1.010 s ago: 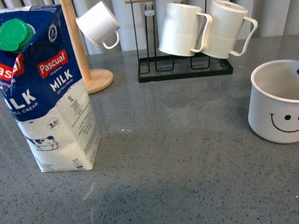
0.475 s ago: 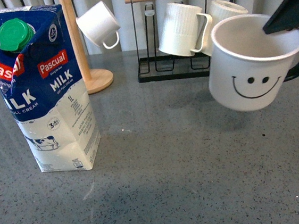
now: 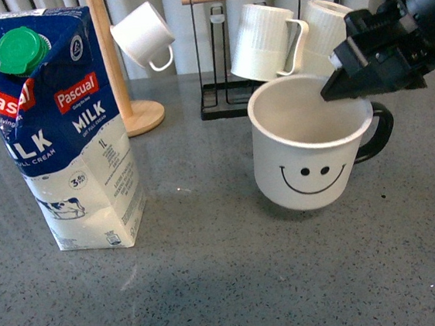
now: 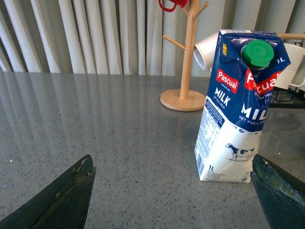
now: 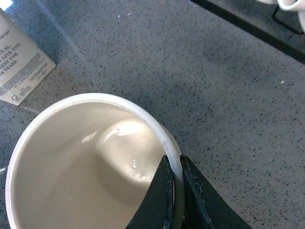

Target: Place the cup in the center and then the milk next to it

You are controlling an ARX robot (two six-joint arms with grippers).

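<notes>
The cup (image 3: 310, 153), a wide white mug with a black smiley face and dark handle, hangs in the air right of the middle of the table. My right gripper (image 3: 341, 80) is shut on its rim near the handle. In the right wrist view the two dark fingers (image 5: 162, 200) pinch the cup's wall (image 5: 86, 157). The milk (image 3: 62, 132), a blue-and-white carton with a green cap, stands at the left. It also shows in the left wrist view (image 4: 238, 109). My left gripper (image 4: 171, 191) is open and empty, short of the carton.
A black rack (image 3: 269, 99) with two ribbed white mugs (image 3: 263, 41) stands at the back. A wooden mug tree (image 3: 114, 65) holding a small white cup (image 3: 144, 34) stands at the back left. Grey speckled tabletop (image 3: 230, 286) lies under the cup.
The cup was lifted from the table at the far right and carried left toward the middle, then lowered somewhat. The milk and the left gripper have not moved.
</notes>
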